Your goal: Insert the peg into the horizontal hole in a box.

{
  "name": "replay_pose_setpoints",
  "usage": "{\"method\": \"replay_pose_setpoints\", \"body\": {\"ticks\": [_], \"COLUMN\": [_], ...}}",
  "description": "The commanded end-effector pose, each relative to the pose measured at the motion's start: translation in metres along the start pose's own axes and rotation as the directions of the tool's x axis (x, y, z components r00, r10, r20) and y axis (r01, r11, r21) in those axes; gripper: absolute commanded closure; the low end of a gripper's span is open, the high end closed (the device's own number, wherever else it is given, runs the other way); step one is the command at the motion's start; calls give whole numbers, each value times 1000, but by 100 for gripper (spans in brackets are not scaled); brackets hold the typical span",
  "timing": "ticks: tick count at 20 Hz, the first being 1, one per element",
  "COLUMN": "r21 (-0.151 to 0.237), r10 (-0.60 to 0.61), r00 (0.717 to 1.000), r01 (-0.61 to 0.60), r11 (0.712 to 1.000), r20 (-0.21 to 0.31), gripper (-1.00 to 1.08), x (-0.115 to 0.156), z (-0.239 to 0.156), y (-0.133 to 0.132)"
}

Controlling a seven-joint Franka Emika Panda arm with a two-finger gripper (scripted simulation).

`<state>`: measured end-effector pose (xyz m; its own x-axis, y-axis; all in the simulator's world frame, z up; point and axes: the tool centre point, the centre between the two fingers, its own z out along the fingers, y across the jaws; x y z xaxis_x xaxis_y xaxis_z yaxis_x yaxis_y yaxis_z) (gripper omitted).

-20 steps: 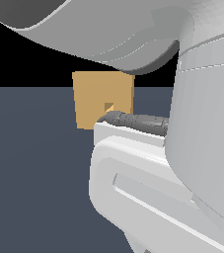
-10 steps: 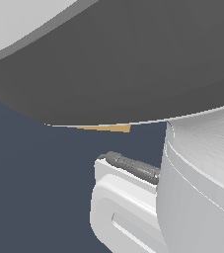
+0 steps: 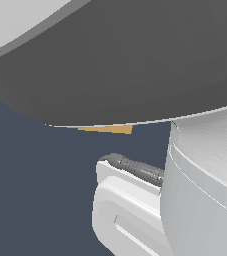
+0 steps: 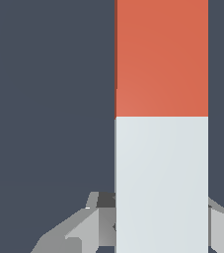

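The long square-section peg [image 4: 161, 123], orange-red over one part and pale grey-white over the other, fills the middle of the wrist view. Its pale end sits between the grey fingers [image 4: 79, 230] of the tool [image 4: 158, 225], one on each side of the bar. They seem pressed onto that pale end, though their contact faces are hidden behind the peg, so a firm grip is a judgement.

In the exterior view the robot's own dark and white body blocks almost everything. Only a thin tan sliver of the flat orange-brown box [image 3: 110, 129] peeks out under the arm's edge, and its small square hole is hidden.

So the pick-up looks done. The box does not appear beyond the peg's orange-red end in the wrist view, so aligning that end with the hole and pushing it in are probably still to come.
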<state>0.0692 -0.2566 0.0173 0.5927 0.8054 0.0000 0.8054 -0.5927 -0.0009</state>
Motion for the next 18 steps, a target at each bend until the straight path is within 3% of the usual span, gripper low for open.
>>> {"method": "replay_pose_setpoints", "body": {"ticks": [1, 10, 18], "r21": [-1, 0, 0], "r10": [0, -16, -66], "r00": [1000, 1000, 998], "r01": [0, 16, 66], "r11": [1000, 1000, 998], "r20": [0, 0, 0], "gripper": [108, 108, 108], "x": [0, 9, 35], "z": [0, -3, -13], "y": [0, -9, -38]}}
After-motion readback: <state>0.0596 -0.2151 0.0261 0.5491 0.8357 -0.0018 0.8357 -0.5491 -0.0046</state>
